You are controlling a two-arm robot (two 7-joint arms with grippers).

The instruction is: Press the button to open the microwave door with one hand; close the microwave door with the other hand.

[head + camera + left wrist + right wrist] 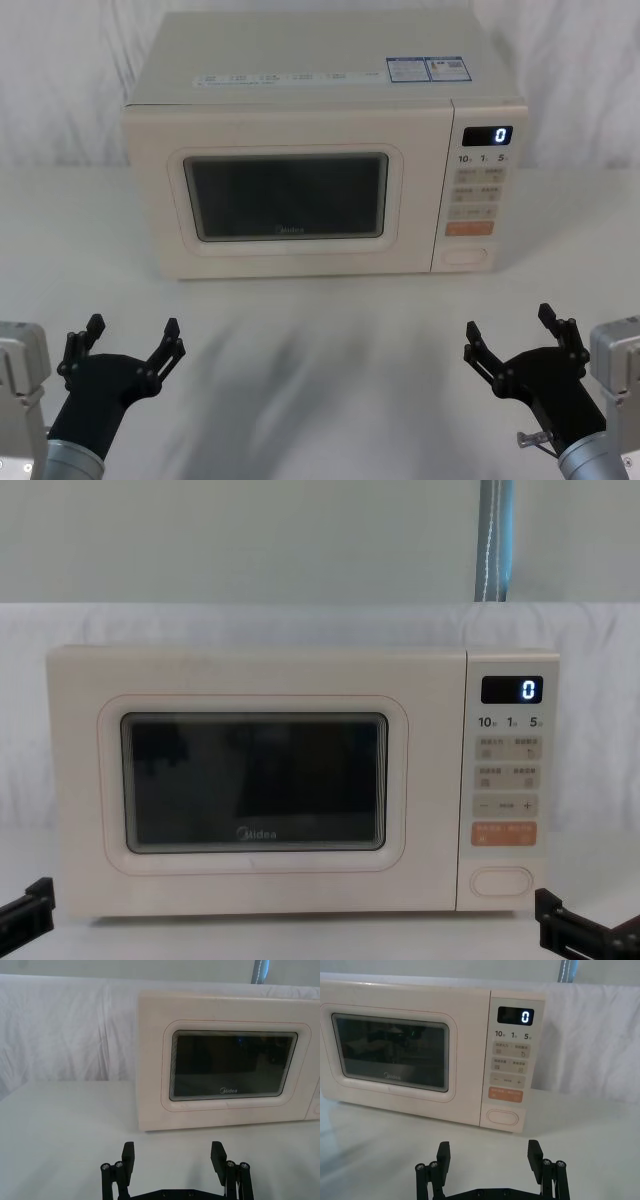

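A cream microwave [320, 90] stands at the back middle of the white table, its black display showing 0. Its door [285, 195] [235, 1065] [390, 1052] [255, 785], with a dark window, sits flush and closed. The wide cream button [467, 254] [503, 1117] [501, 882] lies at the bottom of the keypad panel, under an orange key. My left gripper [133, 338] [173, 1156] hovers open near the front left, well short of the microwave. My right gripper [510, 328] [489, 1154] hovers open at the front right, also apart from it.
White cloth covers the table [320, 350] and hangs behind the microwave. Open table surface lies between the grippers and the microwave front. A grey-blue pole [495, 540] rises behind on the right.
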